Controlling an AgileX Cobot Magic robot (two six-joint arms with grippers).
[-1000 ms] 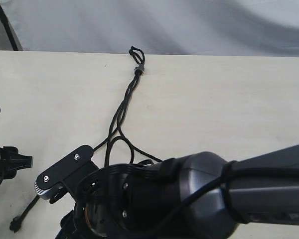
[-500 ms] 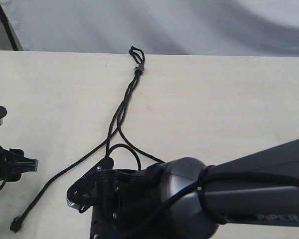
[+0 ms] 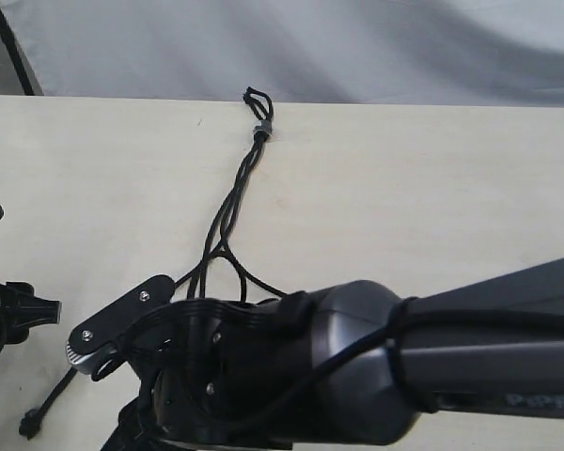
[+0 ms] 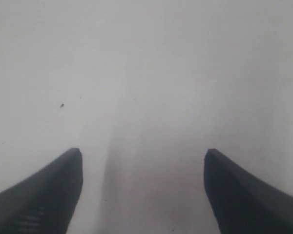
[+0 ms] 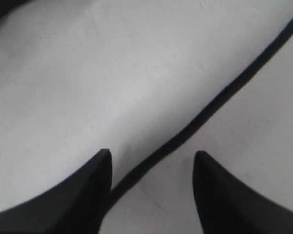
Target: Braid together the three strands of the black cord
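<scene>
The black cord's small loop [image 3: 255, 98] and grey band [image 3: 261, 130] lie at the table's far edge. Below the band the three strands [image 3: 227, 209] run twisted together, then part near the right arm [image 3: 338, 376], which hides most of their lower lengths. One strand [image 3: 54, 395] runs left to a frayed knot [image 3: 26, 427]. My right gripper [image 5: 151, 156] is open low over the table, with one strand [image 5: 210, 107] passing diagonally between its fingers close to one finger [image 5: 88, 195]. My left gripper [image 4: 143, 153] is open over bare table, holding nothing.
The pale wooden table [image 3: 432, 197] ends at a grey backdrop [image 3: 310, 47]. Part of the left arm [image 3: 14, 312] shows at the left edge, apart from the cord. A black bracket [image 3: 122, 322] on the right arm sticks out leftwards.
The right arm has swung back up and left from half a second ago. The parted strands just above it now form a narrower loop. The left arm shifted slightly.
</scene>
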